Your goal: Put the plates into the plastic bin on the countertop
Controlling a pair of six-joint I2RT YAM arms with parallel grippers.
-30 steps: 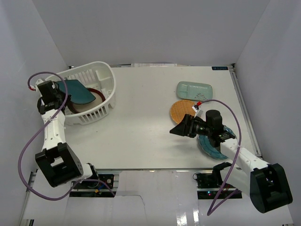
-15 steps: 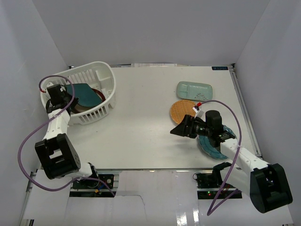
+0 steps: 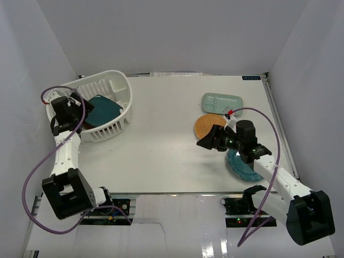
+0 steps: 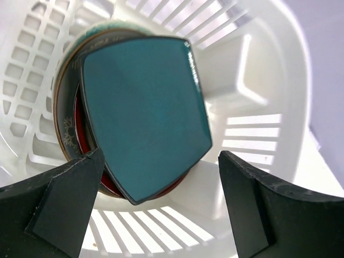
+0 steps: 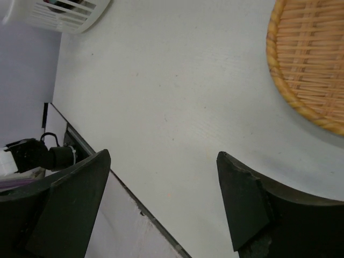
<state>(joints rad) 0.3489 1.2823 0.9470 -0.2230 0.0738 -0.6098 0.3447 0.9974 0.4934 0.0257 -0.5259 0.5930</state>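
Note:
The white plastic bin (image 3: 121, 91) stands at the left of the countertop (image 3: 161, 145). In it the dark-teal square plate (image 4: 145, 107) lies on a stack of round plates, a red one (image 4: 79, 126) and a grey one (image 4: 65, 126) showing at its edge. My left gripper (image 4: 161, 156) hangs open just over the bin's near side (image 3: 79, 117), touching nothing. An orange woven plate (image 3: 206, 123), a pale-green tray (image 3: 223, 101) and a teal scalloped plate (image 3: 244, 165) lie at the right. My right gripper (image 3: 207, 141) is open and empty beside the orange plate (image 5: 312, 64).
White walls close in the countertop on three sides. Its metal front edge (image 5: 113, 180) runs well in front of my right gripper. The right forearm passes over part of the teal scalloped plate. The bin's slotted wall (image 4: 258, 129) surrounds my left fingers.
My left gripper opened and let go of the dark-teal plate, which dropped flat onto the stack in the bin. My right arm shifted slightly back toward the orange plate.

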